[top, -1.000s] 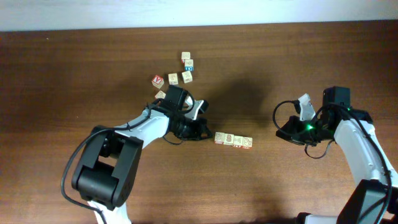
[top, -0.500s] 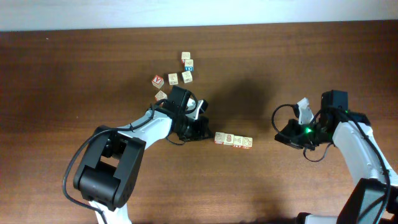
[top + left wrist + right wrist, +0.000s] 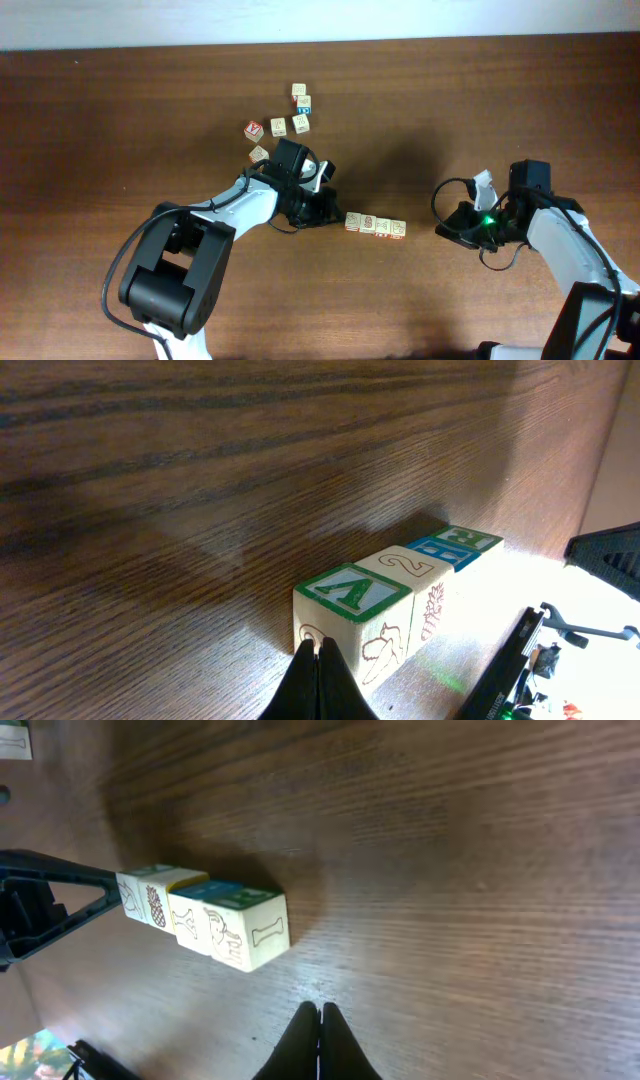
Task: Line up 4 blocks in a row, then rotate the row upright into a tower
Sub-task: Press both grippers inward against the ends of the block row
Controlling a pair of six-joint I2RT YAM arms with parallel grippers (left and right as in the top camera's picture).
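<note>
Four pale wooden alphabet blocks (image 3: 376, 226): rowed mid-frame, touching; turning looks unfinished. My left hand (image 3: 320, 658), right hand (image 3: 321, 1014): both pinched closed, empty.

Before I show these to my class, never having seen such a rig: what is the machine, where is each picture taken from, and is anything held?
The machine is two robot arms at a wooden table, each ending in a two-finger gripper. The wide picture looks down from above. The other two come from cameras on the wrists, with the dark fingertips at the bottom edge. A row of four blocks lies mid-table, and loose blocks lie farther back. The left gripper is shut and empty, right at the row's end. The right gripper is shut and empty, well apart from it.
</note>
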